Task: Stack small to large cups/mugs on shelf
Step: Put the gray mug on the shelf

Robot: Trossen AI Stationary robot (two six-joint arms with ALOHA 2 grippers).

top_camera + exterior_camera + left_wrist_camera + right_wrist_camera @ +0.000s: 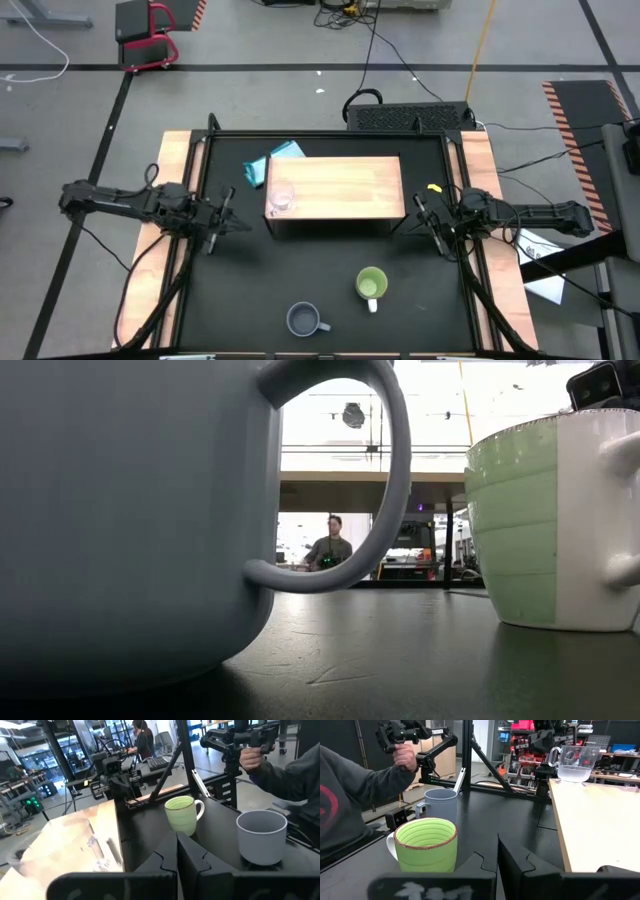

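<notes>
Black bench (330,270) with pale wooden side rails, in a workshop with grey floor, cables and floor tape; a person's hand (406,756) holding a camera rig stands beyond the near edge.

Light wooden box-shaped shelf (335,190) sits mid-bench. Small clear glass cup (280,199) already stands on its left end. Grey-blue handled ceramic mug (304,319) and green ribbed mug with white handle (371,285) rest on the bench near the front, apart from each other, both upright and empty.

Left pincer (224,215) hangs just left of the shelf, fingers pressed together, holding nothing. Right pincer (430,218) sits just right of it, likewise closed and empty.

Handling, by judgement: both mugs look stiff, glazed, fairly heavy and slippery; pinching the rim wall opposite the handle seems safest. The glass looks light, fragile and easily tipped.

A crumpled blue cloth (272,163) lies behind the shelf's left corner, and a small yellow object (434,187) lies by the right rail. Neither blocks the path; the shelf's front edge must be cleared.
</notes>
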